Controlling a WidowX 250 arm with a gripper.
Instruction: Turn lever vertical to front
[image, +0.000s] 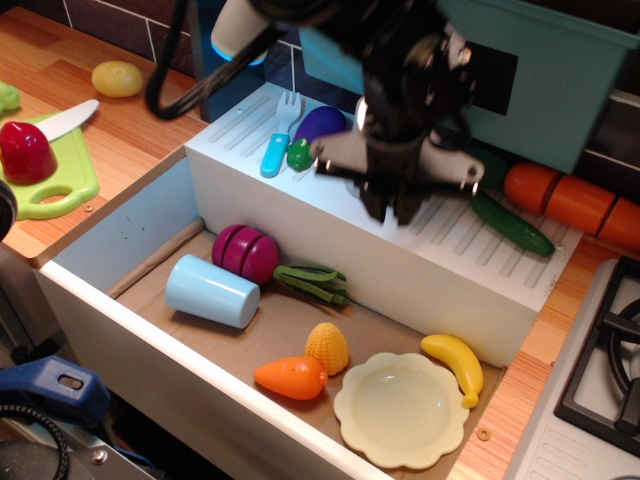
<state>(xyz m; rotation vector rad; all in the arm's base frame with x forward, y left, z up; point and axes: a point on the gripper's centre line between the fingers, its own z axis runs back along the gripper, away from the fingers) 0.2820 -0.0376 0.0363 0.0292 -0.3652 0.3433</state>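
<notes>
My gripper hangs low over the white ribbed ledge behind the sink, where the faucet base stands. Its black body covers the faucet column and the lever, so the lever is hidden. The two dark fingertips stand close together and point down at the ledge. I cannot tell whether they hold anything. The pale faucet spout head shows at the top left.
On the ledge lie a blue-handled fork, an eggplant, a cucumber and an orange carrot. A teal box stands behind. The sink basin holds a blue cup, corn, a plate and a banana.
</notes>
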